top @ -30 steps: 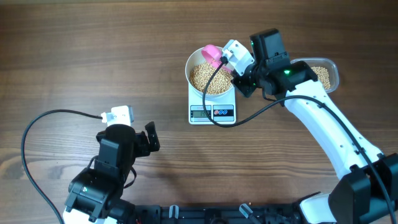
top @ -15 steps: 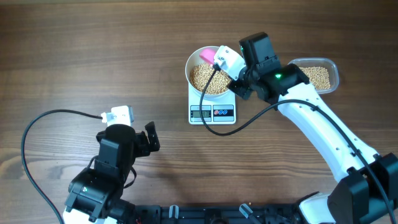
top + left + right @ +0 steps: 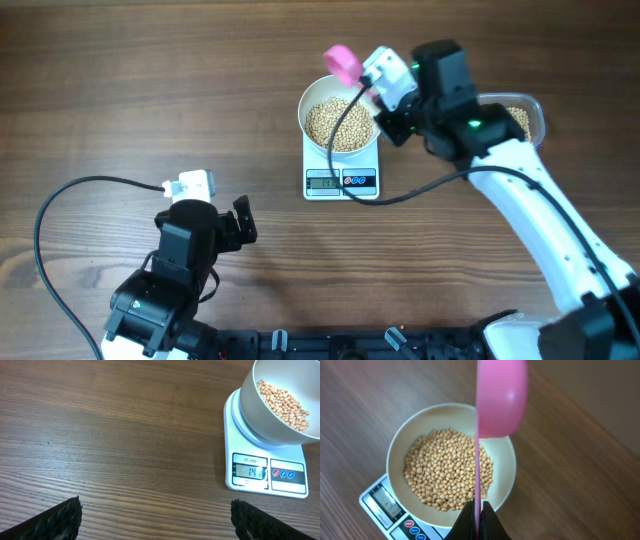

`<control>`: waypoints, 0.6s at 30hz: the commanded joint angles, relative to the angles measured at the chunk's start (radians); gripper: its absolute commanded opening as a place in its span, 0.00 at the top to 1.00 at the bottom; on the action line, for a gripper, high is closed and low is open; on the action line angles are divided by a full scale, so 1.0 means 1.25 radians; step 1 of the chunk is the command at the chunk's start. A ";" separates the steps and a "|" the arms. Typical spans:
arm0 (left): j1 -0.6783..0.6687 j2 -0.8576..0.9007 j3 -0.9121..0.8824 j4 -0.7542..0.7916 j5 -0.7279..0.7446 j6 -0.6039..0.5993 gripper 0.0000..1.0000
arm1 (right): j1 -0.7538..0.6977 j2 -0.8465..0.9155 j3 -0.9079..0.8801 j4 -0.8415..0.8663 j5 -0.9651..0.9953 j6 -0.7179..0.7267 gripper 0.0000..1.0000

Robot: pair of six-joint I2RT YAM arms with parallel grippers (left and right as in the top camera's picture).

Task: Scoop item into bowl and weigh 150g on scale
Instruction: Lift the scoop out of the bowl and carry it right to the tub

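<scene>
pink scoop (image 3: 501, 395) clamped in right gripper (image 3: 478, 512)

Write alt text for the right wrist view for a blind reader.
The right end effector holds a pink scoop near the rim of a white bowl of beige beans. The bowl sits on a white scale on a wooden table.

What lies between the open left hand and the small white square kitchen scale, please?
Nothing: in the left wrist view, only bare brown wooden tabletop stretches from the left hand to the white scale.
</scene>
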 commanded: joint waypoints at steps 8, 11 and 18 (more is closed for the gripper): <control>0.005 -0.001 -0.005 0.002 -0.010 0.009 0.00 | -0.246 -0.091 0.022 0.019 -0.158 0.264 0.96; 0.005 -0.001 -0.005 0.002 -0.010 0.009 0.00 | -0.358 -0.091 0.022 -0.020 -0.157 0.300 0.96; 0.005 -0.001 -0.005 0.002 -0.010 0.009 0.00 | -0.472 -0.091 0.021 -0.247 0.076 0.165 0.96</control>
